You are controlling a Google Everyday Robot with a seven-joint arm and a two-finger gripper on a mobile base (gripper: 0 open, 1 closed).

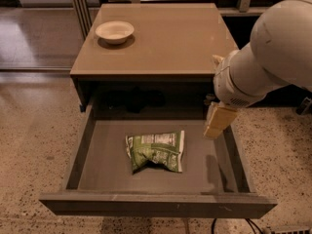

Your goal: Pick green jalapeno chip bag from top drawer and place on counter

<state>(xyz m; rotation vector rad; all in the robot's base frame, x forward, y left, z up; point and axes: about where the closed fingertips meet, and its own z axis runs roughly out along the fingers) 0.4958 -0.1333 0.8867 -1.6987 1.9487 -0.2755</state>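
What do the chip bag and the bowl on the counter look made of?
Green jalapeno chip bag: crinkled foil or plastic film, judging by creases and sheen. Bowl: smooth off-white, possibly ceramic or plastic. The gripper hangs over the right side of the top drawer.

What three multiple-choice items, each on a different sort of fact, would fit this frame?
1. How many bowls stand on the counter? A none; B one; C three.
2. Where does the green jalapeno chip bag lie? A on the counter; B in the bowl; C in the top drawer.
3. What state is the top drawer in? A pulled open; B shut; C taken out.
Key: 1 B, a single white bowl sits near the counter's far left corner. 2 C, the bag rests on the drawer floor. 3 A, its floor is exposed, with the gripper over its right side, apart from the bag.
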